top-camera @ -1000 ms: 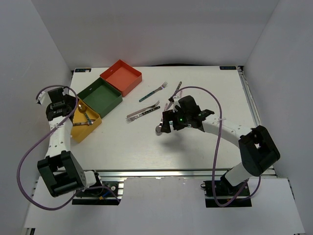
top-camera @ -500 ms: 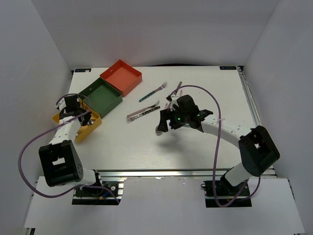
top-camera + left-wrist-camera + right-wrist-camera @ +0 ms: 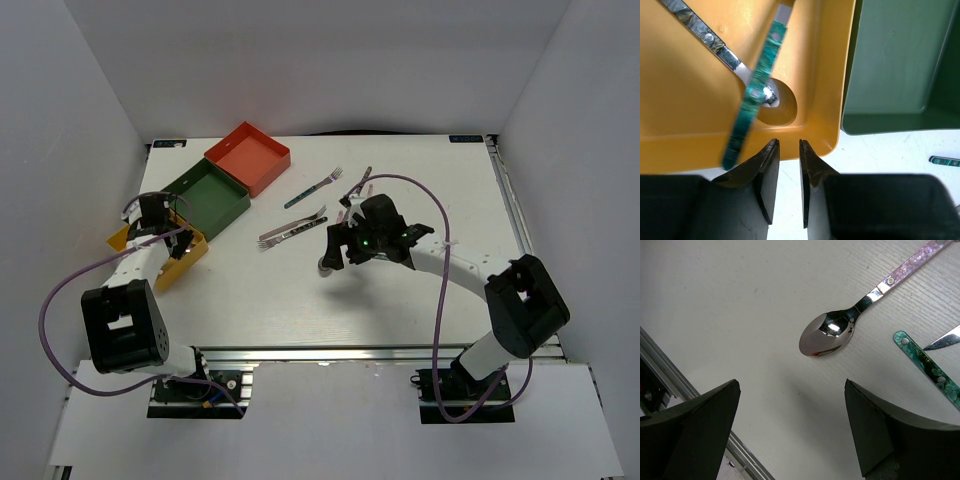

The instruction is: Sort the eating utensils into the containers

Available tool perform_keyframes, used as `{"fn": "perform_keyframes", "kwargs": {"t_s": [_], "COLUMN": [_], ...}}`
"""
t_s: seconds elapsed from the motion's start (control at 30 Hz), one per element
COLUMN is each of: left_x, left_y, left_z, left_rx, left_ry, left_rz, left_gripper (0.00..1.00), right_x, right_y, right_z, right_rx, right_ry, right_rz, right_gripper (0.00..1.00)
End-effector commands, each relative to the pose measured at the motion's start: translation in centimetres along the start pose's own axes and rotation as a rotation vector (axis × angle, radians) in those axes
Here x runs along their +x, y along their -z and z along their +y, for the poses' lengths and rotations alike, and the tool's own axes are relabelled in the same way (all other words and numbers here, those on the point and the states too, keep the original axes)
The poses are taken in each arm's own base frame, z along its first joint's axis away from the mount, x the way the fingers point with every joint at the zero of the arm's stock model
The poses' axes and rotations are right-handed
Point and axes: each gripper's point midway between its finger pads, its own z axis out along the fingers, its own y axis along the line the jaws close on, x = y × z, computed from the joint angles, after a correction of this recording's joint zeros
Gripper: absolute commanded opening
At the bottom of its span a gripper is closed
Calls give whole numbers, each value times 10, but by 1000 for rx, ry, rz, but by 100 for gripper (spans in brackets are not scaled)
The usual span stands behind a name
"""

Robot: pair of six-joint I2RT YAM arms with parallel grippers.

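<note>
My left gripper [image 3: 787, 145] hovers over the near rim of the yellow-orange tray [image 3: 830, 142], jaws a narrow gap apart with nothing between them. A teal-handled utensil [image 3: 757, 90], blurred, lies tilted in that tray across a dark-handled spoon [image 3: 705, 35]. In the top view the left gripper [image 3: 180, 243] is at the yellow tray [image 3: 120, 238]. My right gripper [image 3: 791, 385] is wide open and empty above a pink-handled spoon [image 3: 827, 335], which also shows in the top view [image 3: 325, 265]. A teal handle [image 3: 925, 362] lies beside the spoon.
The dark green tray [image 3: 205, 197] and red-orange tray [image 3: 248, 155] stand behind the yellow one. A teal fork [image 3: 313, 187], two utensils side by side [image 3: 292, 230] and a knife [image 3: 360, 185] lie mid-table. The table's metal front edge [image 3: 670, 375] is near.
My left arm has swung in from the far left to the yellow tray's near corner. My right gripper has shifted slightly left over the spoon.
</note>
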Motion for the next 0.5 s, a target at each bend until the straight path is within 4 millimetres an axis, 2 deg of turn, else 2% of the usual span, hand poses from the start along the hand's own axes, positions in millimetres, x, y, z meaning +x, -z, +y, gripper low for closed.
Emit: {"fn": "perform_keyframes", "kwargs": {"t_s": [0.0,0.23,0.33,0.4,0.43,0.47], "left_x": [-16,0,-6,-10,-18,-21], "left_y": [16,2,3,7,14,19], "left_z": [-10,18,33,34,28,24], "left_rx": [34,-73,-148,-149,-121,-100], "left_ry": [-12,-57,-66,-60,-54,-56], "left_rz": [-55,-15,-55,-70,-101,-113], "left_gripper": [34,30,30,30,33,45], "right_x": [-10,-10,-12,-14,-15,-16], "right_y": [-3,-3,-1,0,1,1], "right_z": [3,5,6,6,6,6], "right_rx": [-15,-25,-23,-21,-19,-17], "right_ry": [29,20,25,29,33,37], "right_rz": [-26,-23,-25,-29,-34,-37], "right_gripper": [89,89,89,89,89,89]}}
